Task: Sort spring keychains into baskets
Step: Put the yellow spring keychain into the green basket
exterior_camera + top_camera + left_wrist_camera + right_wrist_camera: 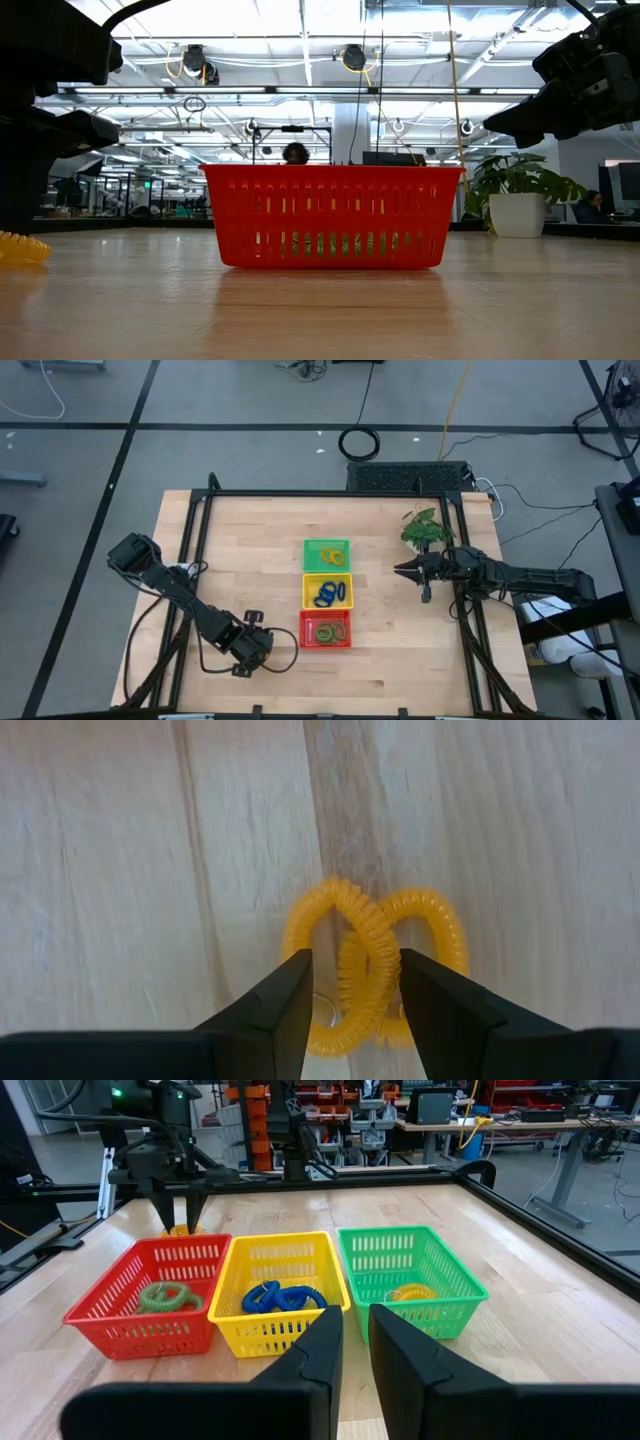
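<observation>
1. From overhead, my left gripper point(262, 651) covers the keychain under it, so only a sliver of yellow shows at the red basket's point(326, 630) nine o'clock.
2. At table height that same piece is a yellow coil point(20, 246) cut off by the picture's edge.
3. My left wrist camera settles it: an orange-yellow keychain point(372, 963), two loops crossing, lies on the wooden table point(150, 870) with its upright loop between my spread fingers point(285, 1005). Whether they are touching it, I cannot tell.
4. My right gripper point(355, 1342) hangs off the yellow basket's point(278, 1292) three o'clock, fingers nearly together, holding nothing.
5. Green coils point(168, 1295) sit in red, blue coils point(280, 1297) in yellow, and orange-yellow ones point(412, 1293) in the green basket point(410, 1275).
</observation>
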